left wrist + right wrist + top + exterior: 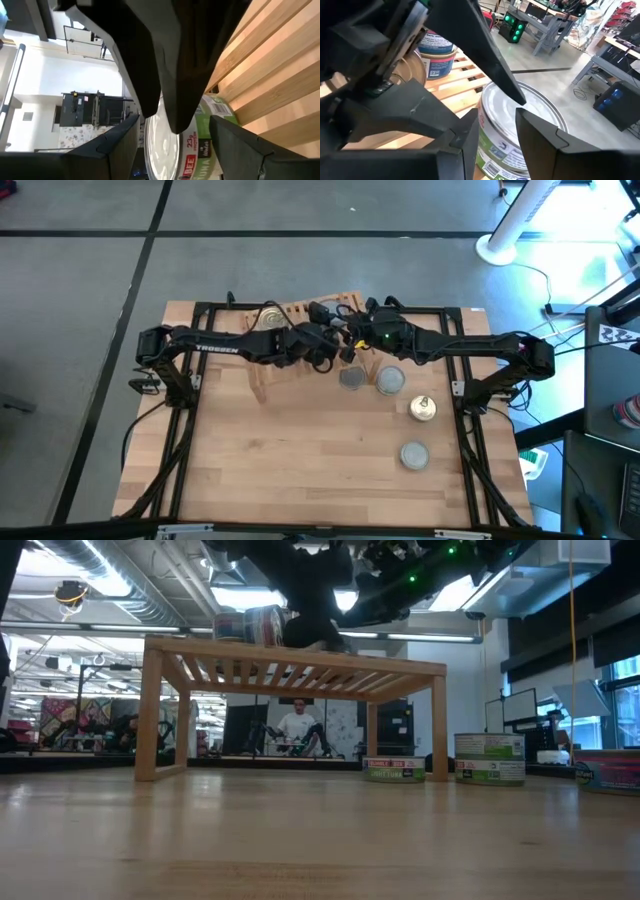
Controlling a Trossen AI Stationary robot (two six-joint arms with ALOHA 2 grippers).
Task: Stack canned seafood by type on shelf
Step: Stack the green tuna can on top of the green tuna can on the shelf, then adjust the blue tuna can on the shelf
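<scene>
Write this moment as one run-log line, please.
left gripper, right gripper: both at green-labelled silver-topped round tin, above light wooden slatted shelf | five tins off shelf

— What is carrying everything here?
— A wooden tabletop is bearing the slatted shelf, which is standing on its legs toward the far edge.
— What is lying on the tabletop itself?
— Five tins, two of them stacked, are sitting just beside the shelf, trailing away from it toward the near right corner.
— And on the shelf?
— A green-labelled tin and a blue-labelled tin are resting on its slats.
</scene>
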